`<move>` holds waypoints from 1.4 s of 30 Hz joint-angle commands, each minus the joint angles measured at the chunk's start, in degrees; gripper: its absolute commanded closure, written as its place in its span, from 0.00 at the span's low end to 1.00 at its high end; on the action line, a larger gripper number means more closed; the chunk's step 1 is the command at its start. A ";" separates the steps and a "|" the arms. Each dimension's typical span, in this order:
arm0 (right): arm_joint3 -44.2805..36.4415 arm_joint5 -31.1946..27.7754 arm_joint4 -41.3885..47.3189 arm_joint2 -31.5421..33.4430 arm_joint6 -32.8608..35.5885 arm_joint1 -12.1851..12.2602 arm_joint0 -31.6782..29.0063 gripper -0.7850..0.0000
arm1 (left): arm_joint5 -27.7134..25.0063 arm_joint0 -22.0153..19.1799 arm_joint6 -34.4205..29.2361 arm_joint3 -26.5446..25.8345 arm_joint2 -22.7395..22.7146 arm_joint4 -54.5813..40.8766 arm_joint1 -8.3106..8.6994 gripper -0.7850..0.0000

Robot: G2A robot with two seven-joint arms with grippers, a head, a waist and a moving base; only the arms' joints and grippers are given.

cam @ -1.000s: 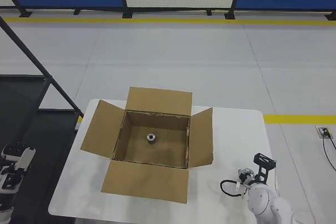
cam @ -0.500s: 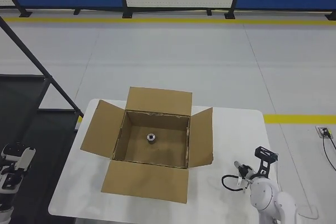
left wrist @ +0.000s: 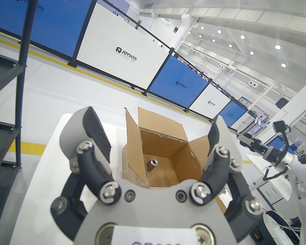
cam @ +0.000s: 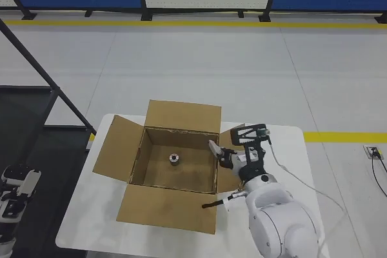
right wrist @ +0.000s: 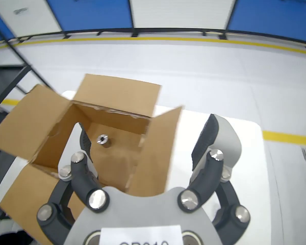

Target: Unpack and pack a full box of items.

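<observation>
White table (cam: pixel 290 148) | open cardboard box (cam: pixel 184 115) | 1 metal cylinder (cam: pixel 173 158) inside

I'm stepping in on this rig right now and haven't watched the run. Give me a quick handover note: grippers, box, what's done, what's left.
Left gripper: open, holding nothing, beside the table on its left, aimed at the box.
Right gripper: open, holding nothing, above the box's right flap.
Box: cardboard, on the table, all four flaps open; one small metal cylinder sits on its floor.
Done: box open, one metal cylinder taken out and set on the table at the right.
Left: lift the other cylinder out, then repack.
</observation>
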 commanded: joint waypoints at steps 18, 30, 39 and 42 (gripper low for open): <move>75.91 -9.98 33.63 -25.10 1.06 -14.29 40.24 0.00 | 0.00 0.00 0.00 0.00 0.00 0.00 0.00 0.00; 86.82 -8.76 38.43 -27.23 -5.80 -18.97 41.74 0.00 | 0.00 0.00 0.00 0.00 0.00 0.00 0.00 0.00; 87.59 -10.14 38.11 -27.32 -8.54 -19.24 40.32 0.00 | 0.69 -0.27 -0.56 -0.80 0.66 0.94 0.01 0.00; 89.80 -12.01 38.49 -27.30 -12.74 -19.96 39.84 0.00 | 0.76 -0.40 0.29 -1.37 1.30 3.16 -0.08 0.00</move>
